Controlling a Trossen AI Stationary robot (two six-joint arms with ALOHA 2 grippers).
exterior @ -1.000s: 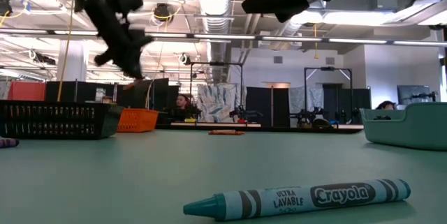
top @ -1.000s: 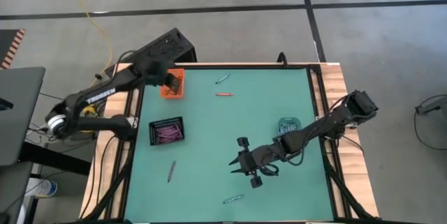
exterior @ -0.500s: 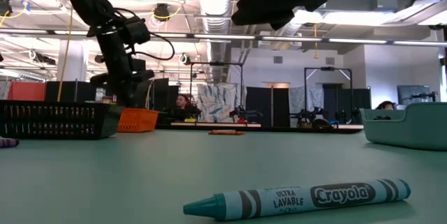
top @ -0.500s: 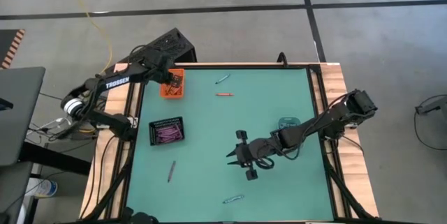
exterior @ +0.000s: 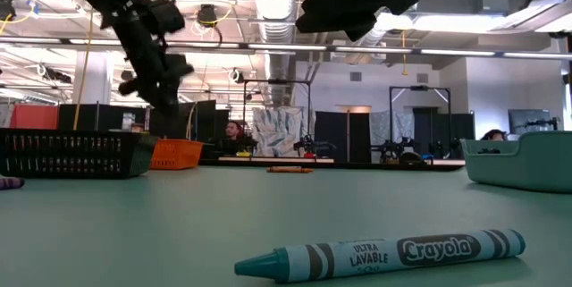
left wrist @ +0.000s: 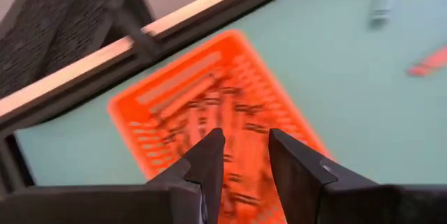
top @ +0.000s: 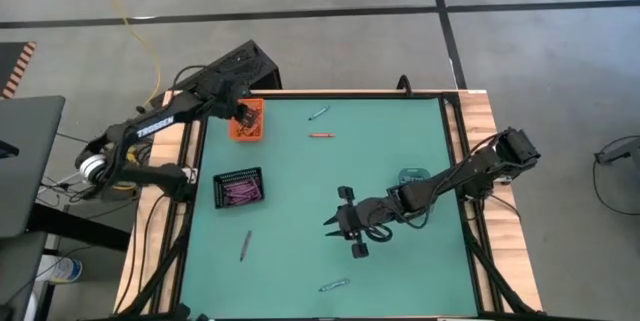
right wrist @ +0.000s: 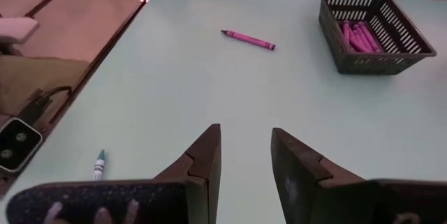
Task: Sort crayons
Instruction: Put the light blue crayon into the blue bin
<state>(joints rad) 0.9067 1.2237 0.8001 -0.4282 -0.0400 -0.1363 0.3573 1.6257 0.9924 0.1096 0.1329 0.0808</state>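
A green table (top: 320,191) stood on a grey floor; across it, in the low view, lay a hall with pipes and ceiling lights.

The left gripper (top: 243,113) hung over the orange tray (top: 247,121) at the table's far left corner. Its fingers (left wrist: 209,161) stood a little apart with nothing between them, pointing down at the tray (left wrist: 216,126), which held crayons blurred in the wrist view. The left arm ran back from there off the table's left edge.

The right gripper (top: 340,223) hovered above the middle of the table, fingers (right wrist: 206,158) spread and empty over bare green. The right arm stretched back to the table's right side, passing over the teal tray (top: 411,178).

The black tray (top: 240,188) sat near the left edge, well apart from the orange one, holding purple crayons (right wrist: 356,37). A loose purple crayon (top: 245,245) lay on the table nearer the front, left of the black tray as the right wrist camera saw it (right wrist: 248,40). A teal crayon (top: 334,285) lay near the front edge; in the low view it filled the foreground (exterior: 380,254). An orange crayon (top: 320,135) lay toward the far side, and another teal crayon (top: 318,113) just beyond it, close to the far edge; both were well apart from either gripper.
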